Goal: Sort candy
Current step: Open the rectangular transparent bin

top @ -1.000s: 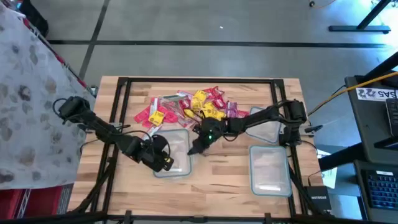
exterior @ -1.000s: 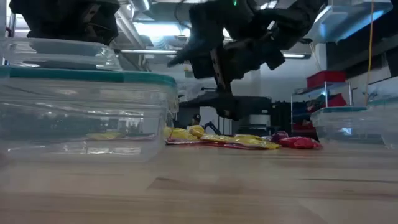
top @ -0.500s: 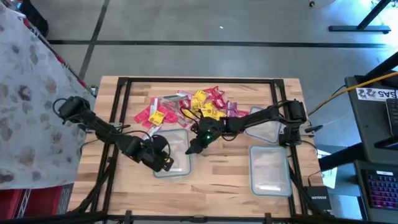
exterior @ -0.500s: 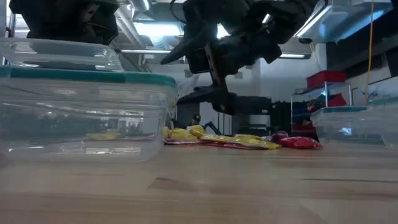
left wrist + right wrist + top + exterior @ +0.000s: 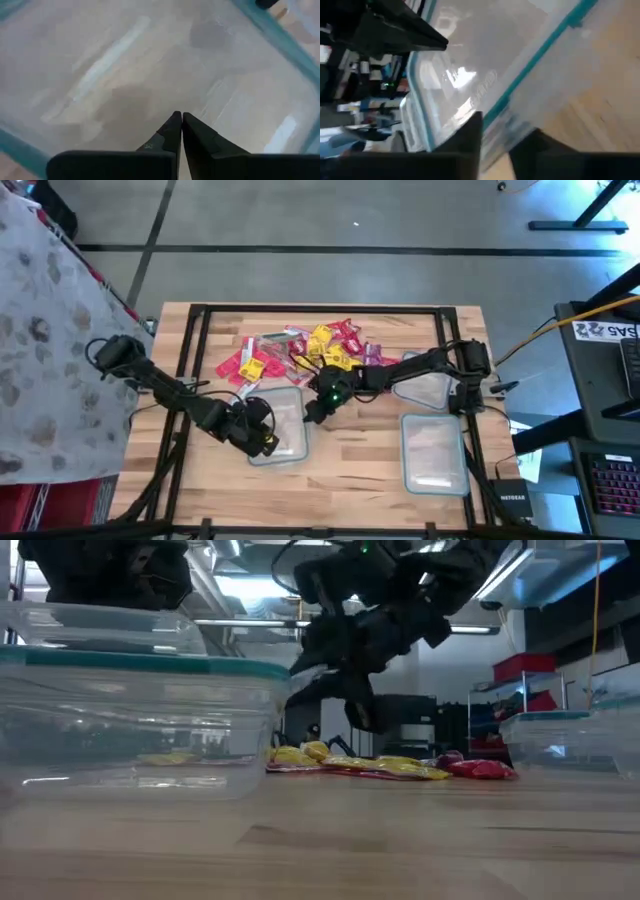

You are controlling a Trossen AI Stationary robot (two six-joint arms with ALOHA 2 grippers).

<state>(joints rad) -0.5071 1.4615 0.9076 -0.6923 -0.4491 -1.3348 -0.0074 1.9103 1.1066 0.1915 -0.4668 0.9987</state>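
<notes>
Wooden table [image 5: 350, 450]: left gripper [image 5: 179, 120], fingers pressed together, hovers above the lidded clear rectangular plastic container [image 5: 290, 442]. Right gripper [image 5: 312, 413], fingers apart, hangs beside it, near shiny wrapped candy [image 5: 325, 348].

Over the last second the right hand [image 5: 313, 412] has barely moved at the edge of the clear rectangular plastic container [image 5: 288, 442], by the heap of small shiny wrapped candy [image 5: 330, 352] near the counter's far edge, hovering above the wooden counter [image 5: 350, 460].

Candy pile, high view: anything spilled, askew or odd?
Nothing stands out. The candy lies in one loose heap on the table, none off the edge. The left gripper is shut over the left container; the right gripper hovers at that container's edge.
</notes>
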